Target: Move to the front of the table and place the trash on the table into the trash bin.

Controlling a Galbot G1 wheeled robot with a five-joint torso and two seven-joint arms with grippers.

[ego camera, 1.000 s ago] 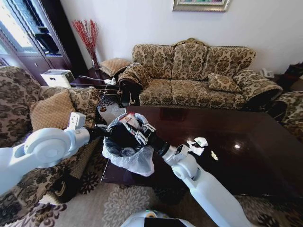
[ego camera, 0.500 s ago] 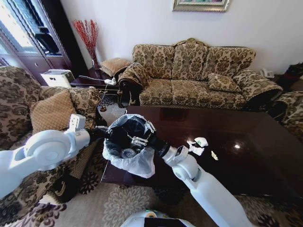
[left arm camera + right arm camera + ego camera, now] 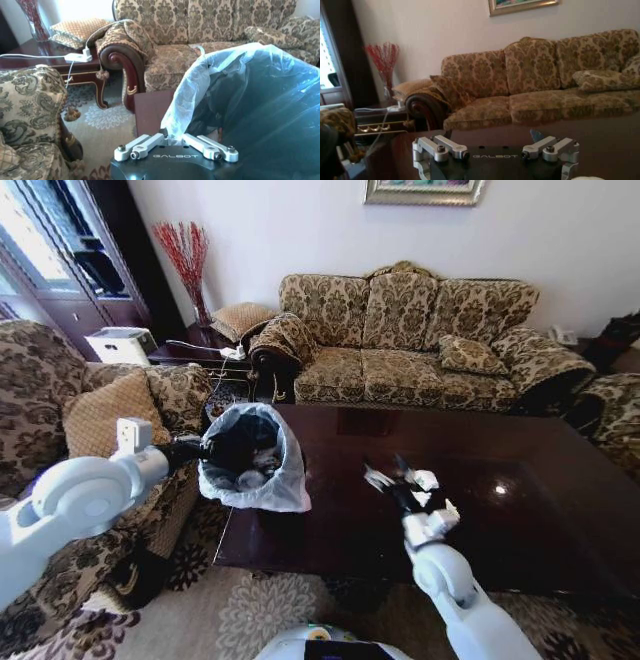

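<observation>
The left gripper (image 3: 204, 450) pinches the bag-lined rim of the trash bin (image 3: 268, 480) at the table (image 3: 520, 530) corner; the right gripper (image 3: 390, 475) hangs spread wide and empty over the table — crumpled tissues (image 3: 425, 479) just beside it.

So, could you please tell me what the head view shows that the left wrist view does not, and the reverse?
Head view alone: the open right gripper over the table, just short of the white tissues, and trash lying inside the trash bin. Left wrist view alone: the left gripper shut on the bin's bag rim, and a white charger on the side table. Both: the bin with its liner and the patterned sofa.
</observation>
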